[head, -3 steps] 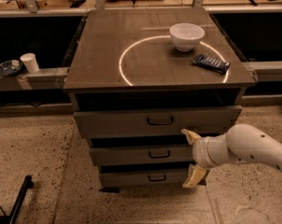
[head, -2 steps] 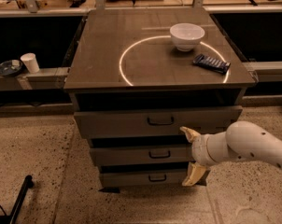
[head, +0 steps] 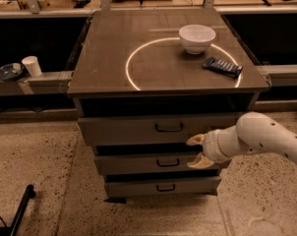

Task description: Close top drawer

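We are hovering the gripper (head: 198, 151), jaws wide and empty, at four o'clock from the handle (head: 169, 127) of the top drawer (head: 119, 131); it is jutting open, so we are aiming for a square, central push.

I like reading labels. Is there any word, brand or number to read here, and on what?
None can be read.
Dark packet on the cabinet top: print too blurred.
White bowl, white cup, top drawer front: no text.
Open gripper, low at the top drawer's right: no text.
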You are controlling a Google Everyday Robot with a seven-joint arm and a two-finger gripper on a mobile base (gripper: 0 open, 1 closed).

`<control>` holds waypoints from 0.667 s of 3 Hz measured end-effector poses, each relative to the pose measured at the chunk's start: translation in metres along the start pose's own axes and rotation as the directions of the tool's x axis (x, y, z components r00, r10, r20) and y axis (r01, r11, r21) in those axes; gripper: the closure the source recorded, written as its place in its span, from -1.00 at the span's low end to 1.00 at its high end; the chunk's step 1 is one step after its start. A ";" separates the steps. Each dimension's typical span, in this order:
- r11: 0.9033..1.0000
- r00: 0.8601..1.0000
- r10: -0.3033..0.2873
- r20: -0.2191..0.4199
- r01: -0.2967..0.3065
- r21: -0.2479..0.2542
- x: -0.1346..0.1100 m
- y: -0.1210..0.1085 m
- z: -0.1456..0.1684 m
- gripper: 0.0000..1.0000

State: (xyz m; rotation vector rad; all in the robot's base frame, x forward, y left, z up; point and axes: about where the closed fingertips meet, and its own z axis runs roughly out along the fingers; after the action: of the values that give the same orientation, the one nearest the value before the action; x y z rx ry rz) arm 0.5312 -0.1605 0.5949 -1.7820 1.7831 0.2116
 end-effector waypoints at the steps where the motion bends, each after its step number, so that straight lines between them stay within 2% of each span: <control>1: 1.000 1.000 0.008 -0.011 -0.008 0.002 0.003 -0.009 0.002 -0.37; 2: 1.000 1.000 0.011 -0.023 -0.010 0.009 0.003 -0.014 0.003 -0.84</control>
State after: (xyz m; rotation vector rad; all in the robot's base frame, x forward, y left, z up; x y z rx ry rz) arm 0.5455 -0.1627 0.5945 -1.7765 1.8076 0.1879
